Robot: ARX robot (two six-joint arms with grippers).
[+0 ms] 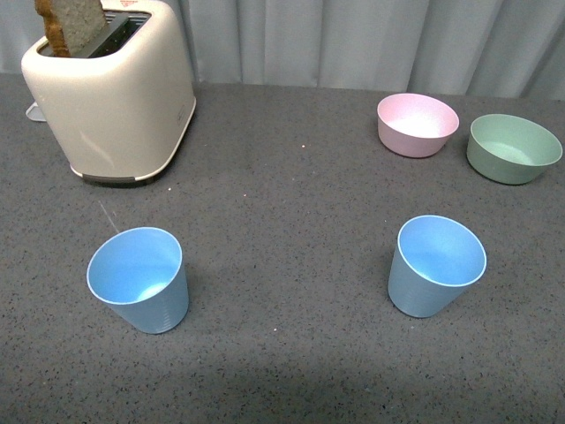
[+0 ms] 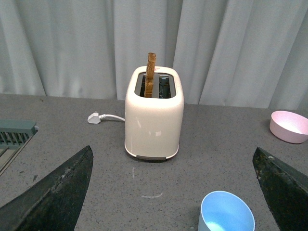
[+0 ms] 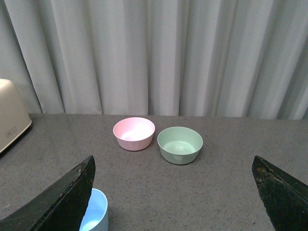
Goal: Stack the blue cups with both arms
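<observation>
Blue matte plastic, thin-walled and tapered: both cups look light, stiff enough for a firm pinch, and likely to slide or tip on the speckled grey table if nudged. A hold across the upper wall just below the rim, one finger each side, seems safest. The left cup stands at about 8 o'clock from the table's middle in the front view and the right cup at about 4 o'clock, well apart. Each sits on its narrow base with its mouth up, so the long axis runs vertical; one must be lifted clear and lowered into the other. The left gripper has its fingers spread wide with nothing between them, the left cup showing just inside one finger. The right gripper is likewise spread and empty. A cream toaster holding a slice sits at 10 o'clock; a pink bowl and green bowl sit at 2 o'clock.
</observation>
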